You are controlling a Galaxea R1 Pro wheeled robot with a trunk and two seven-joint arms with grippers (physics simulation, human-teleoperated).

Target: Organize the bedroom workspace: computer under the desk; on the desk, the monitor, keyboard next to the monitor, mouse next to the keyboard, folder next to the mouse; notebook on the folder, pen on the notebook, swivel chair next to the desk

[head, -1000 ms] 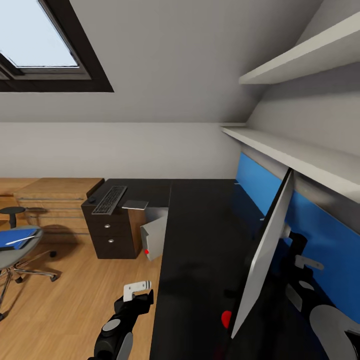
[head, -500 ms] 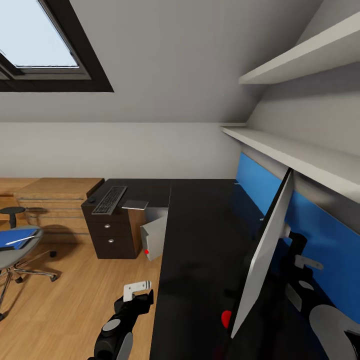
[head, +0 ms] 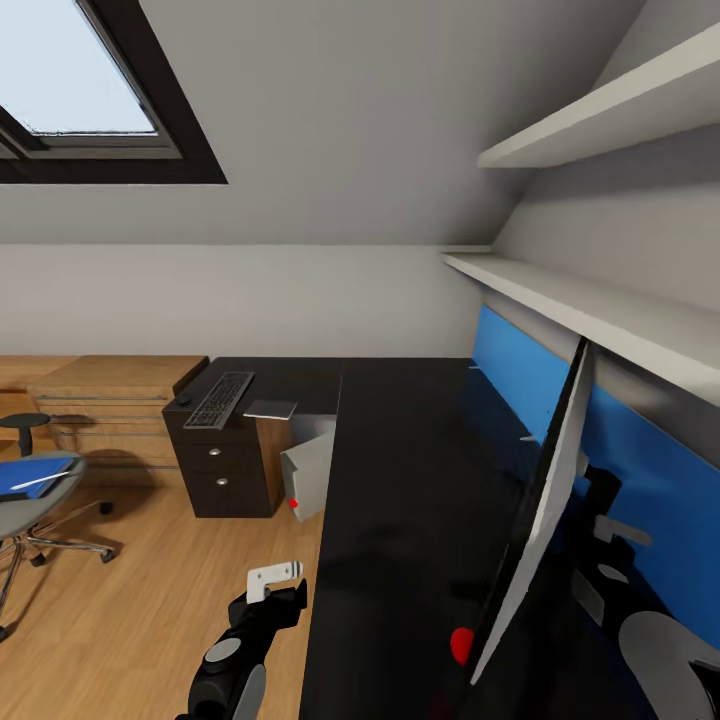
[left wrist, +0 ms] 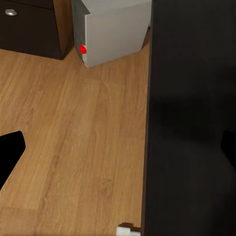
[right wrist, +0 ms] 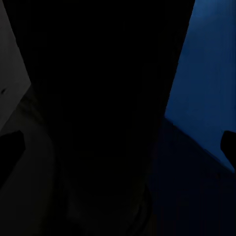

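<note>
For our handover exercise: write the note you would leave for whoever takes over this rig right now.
Left tool: open, over the floor beside the desk.
Right tool: fingertips apart, close by the tilted monitor on the desk.
Done: computer under the desk; keyboard on its far wing.
Folder and pen lie on the swivel chair, away from the desk.
Left: settle monitor, keyboard beside it, folder, pen, chair.

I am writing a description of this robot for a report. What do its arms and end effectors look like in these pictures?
In the head view, the left arm is black with round grey joint caps, and its end effector carries a white, blocky finger part. The right arm is also black, with pale grey caps and a large grey rounded cover. No cables or markings can be made out.
</note>
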